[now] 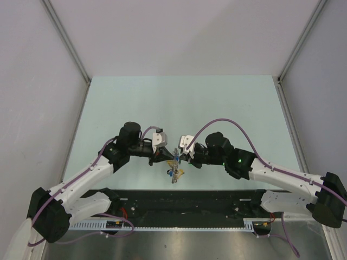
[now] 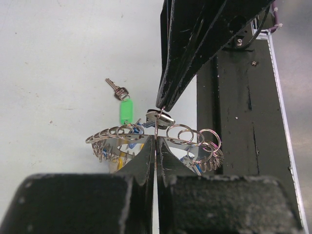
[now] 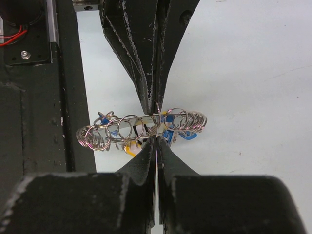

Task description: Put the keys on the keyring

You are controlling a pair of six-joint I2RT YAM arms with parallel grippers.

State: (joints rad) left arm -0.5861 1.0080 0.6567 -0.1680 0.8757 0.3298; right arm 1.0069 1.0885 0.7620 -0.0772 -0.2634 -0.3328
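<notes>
Left wrist view: left gripper [image 2: 155, 142] and right gripper [image 2: 162, 103], jaws together, each pinch the keyring [image 2: 187, 136] at its rim. One grip should hold firm while the other spreads a loop. The green-headed key [image 2: 125, 110] lies loose on the table beyond.

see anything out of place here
One green-tagged key lies alone on the table, apart from the keyring that the left and right jaws pinch shut between them. It looks like a stray, not on the ring.

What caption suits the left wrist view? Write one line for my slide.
Left gripper from below and right gripper from above pinch the loop-edged keyring; a green-headed key lies beyond.
</notes>
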